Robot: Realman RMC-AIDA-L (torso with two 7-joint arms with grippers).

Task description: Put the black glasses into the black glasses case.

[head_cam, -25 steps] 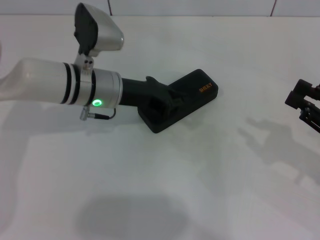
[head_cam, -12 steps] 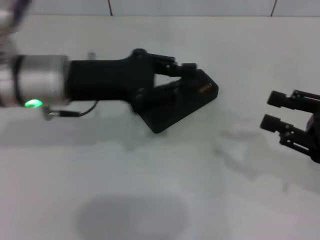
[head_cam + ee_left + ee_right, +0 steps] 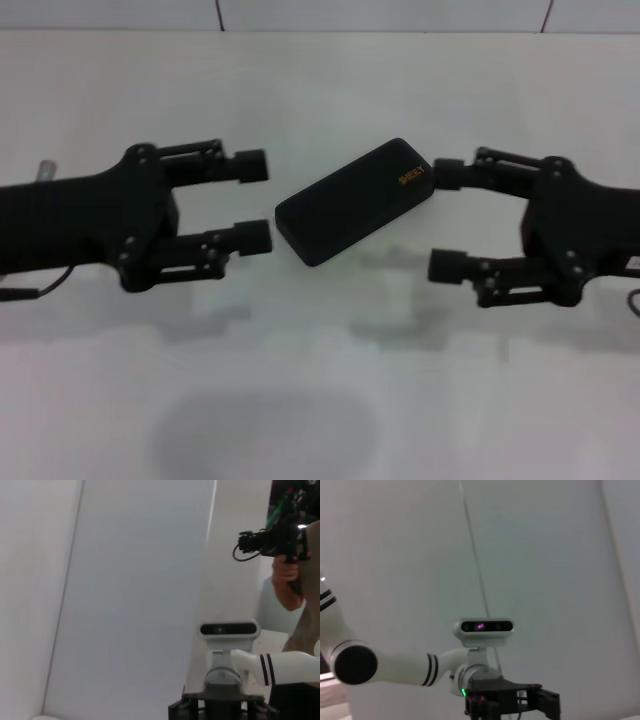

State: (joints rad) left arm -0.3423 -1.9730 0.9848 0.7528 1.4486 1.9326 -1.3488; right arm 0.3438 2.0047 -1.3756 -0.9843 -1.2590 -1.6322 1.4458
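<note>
Matt black hard-shell black glasses case point(image 3: 353, 202) at centre frame, orange-gold print on lid, smooth white matt table point(image 3: 320, 380), matt black plastic-looking left gripper point(image 3: 255, 202) and right gripper point(image 3: 447, 220)

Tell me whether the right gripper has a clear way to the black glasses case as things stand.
Probably yes. The right gripper is open, facing the closed black glasses case, its fingertips well above the case. Nothing lies between. The left gripper, also open, is held high toward the opposite end.

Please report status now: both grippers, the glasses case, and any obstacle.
Left gripper open, empty, high above the table, left of the case. Right gripper open, empty, high above the table, right of the case. Black glasses case shut, flat on the table. Glasses not visible. Nothing in the way.
</note>
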